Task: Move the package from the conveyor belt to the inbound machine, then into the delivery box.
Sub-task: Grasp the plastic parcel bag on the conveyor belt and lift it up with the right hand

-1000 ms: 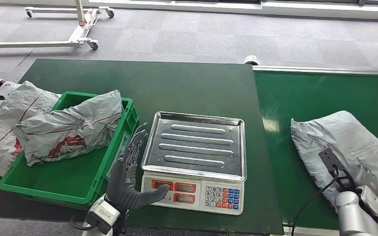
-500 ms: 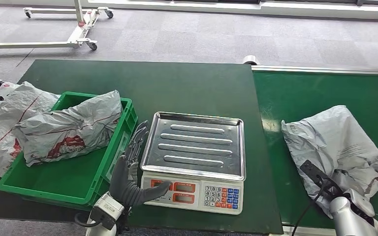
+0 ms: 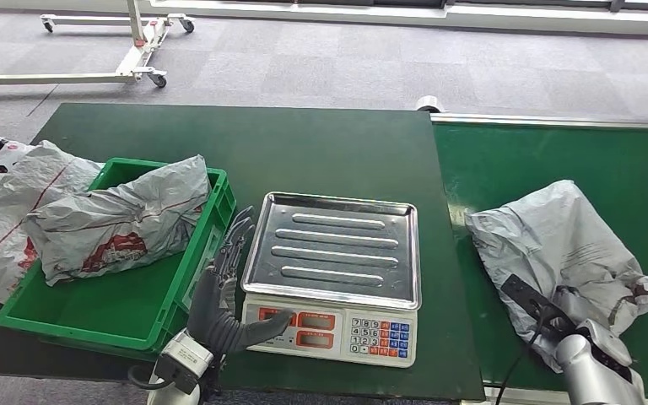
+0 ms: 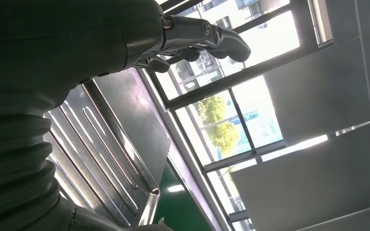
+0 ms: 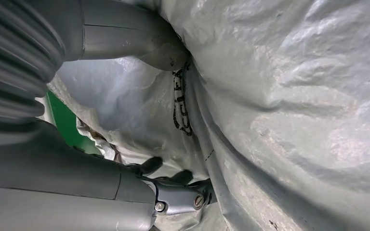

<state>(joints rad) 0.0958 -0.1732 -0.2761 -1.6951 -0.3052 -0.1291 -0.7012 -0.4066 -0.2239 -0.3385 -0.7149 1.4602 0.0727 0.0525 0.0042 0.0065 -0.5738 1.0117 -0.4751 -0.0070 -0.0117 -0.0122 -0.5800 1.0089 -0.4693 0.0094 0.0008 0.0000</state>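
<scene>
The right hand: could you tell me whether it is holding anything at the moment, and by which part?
The right hand grips the grey package on the conveyor belt by its near, crumpled edge; the left hand holds nothing.

1. The scale (image 3: 332,266) sits at lower centre of the head view, on the table (image 3: 304,152).
2. The crate (image 3: 181,291) lies just left of the scale, at lower left; a bagged parcel (image 3: 118,221) lies in it.
3. Another bag (image 3: 0,211) lies at the far left edge, beside the crate.
4. The left hand (image 3: 224,304) rests between crate and scale, its thumb on the scale's front panel.
5. The conveyor belt (image 3: 557,160) runs along the right, touching the table's edge.
6. The package (image 3: 557,245) lies on the belt at lower right, with the right hand (image 3: 578,312) gripping its near side.
7. A wheeled frame (image 3: 93,51) stands on the floor at upper left, behind the table.
</scene>
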